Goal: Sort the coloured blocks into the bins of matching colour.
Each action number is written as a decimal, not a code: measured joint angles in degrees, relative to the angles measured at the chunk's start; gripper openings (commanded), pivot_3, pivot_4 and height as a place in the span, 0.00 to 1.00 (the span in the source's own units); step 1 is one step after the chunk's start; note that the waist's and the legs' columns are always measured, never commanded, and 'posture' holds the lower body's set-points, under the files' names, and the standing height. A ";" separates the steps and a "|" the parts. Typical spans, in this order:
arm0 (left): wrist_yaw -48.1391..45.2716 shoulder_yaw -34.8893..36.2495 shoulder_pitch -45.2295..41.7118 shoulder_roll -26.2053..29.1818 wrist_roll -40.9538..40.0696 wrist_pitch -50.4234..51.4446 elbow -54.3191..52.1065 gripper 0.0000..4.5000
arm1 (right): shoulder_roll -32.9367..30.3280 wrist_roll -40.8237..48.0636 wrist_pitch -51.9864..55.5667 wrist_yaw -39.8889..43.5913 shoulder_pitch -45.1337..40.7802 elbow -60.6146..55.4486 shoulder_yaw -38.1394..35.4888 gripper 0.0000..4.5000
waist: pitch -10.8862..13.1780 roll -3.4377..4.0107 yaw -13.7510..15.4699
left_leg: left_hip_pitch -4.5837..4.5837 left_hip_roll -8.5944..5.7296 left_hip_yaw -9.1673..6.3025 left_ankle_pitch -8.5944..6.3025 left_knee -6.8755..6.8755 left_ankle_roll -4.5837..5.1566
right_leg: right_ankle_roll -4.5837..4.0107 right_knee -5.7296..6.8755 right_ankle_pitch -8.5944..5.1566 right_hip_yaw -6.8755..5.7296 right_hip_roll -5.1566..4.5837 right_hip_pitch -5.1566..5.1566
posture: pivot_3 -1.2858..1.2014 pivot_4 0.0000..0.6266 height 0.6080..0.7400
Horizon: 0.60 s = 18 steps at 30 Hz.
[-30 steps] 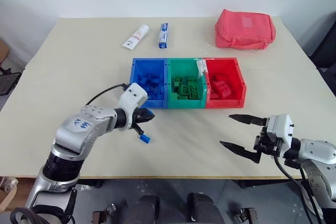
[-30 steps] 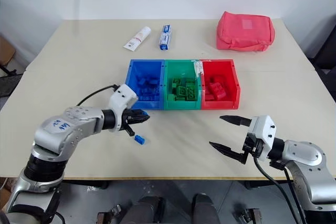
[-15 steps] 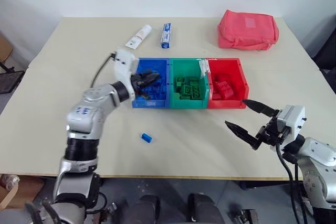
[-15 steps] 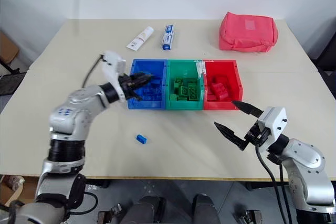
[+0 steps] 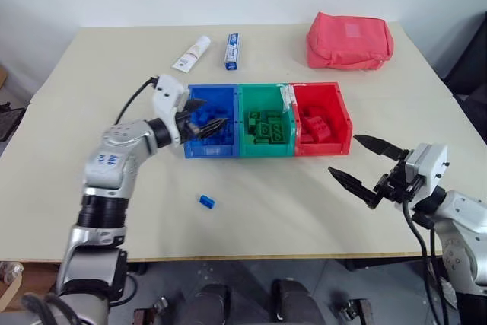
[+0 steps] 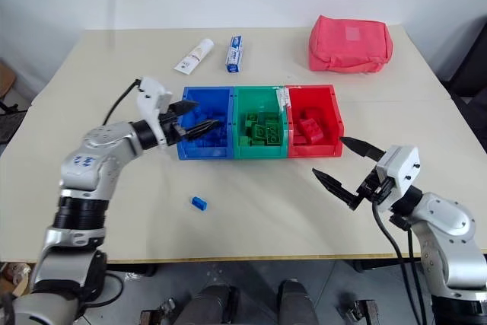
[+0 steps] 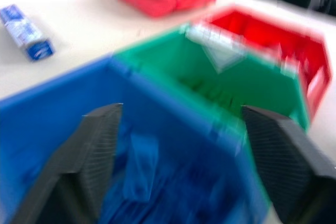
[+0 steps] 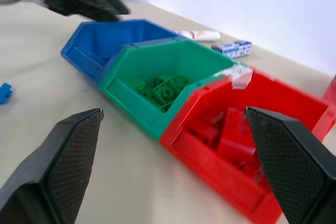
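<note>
The three joined bins stand mid-table: blue bin (image 5: 199, 151), green bin (image 5: 266, 151), red bin (image 5: 327, 148), each with coloured blocks of its own colour inside. My left gripper (image 5: 208, 115) hovers open over the near left part of the blue bin. The left wrist view shows its fingers (image 7: 97, 140) spread wide with blue blocks (image 7: 140, 167) lying below them. One blue block (image 5: 206, 202) lies loose on the table in front of the blue bin. My right gripper (image 5: 345, 155) hangs open and empty, to the right of the red bin and nearer than it.
At the back of the table lie a toothpaste tube (image 5: 192, 53), a toothpaste box (image 5: 230, 51) and a red fabric pouch (image 5: 350, 41). The table's front edge (image 5: 251, 255) runs just below the loose blue block and the right gripper.
My left gripper rose from beside the loose blue block to the blue bin, then opened from shut. That block stayed on the table. My right gripper lifted a little, still open.
</note>
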 measured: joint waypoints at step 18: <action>-30.05 16.87 31.42 19.87 -3.88 -26.49 -0.37 1.00 | -3.11 -1.01 -0.21 15.74 -5.43 5.48 9.43 1.00 | 0.00 0.02 0.22 | 0.01 0.01 -0.06 -0.04 -0.07 0.03 | -0.07 -0.18 -0.04 0.11 -0.15 0.12 | 0.52 0.24 1.00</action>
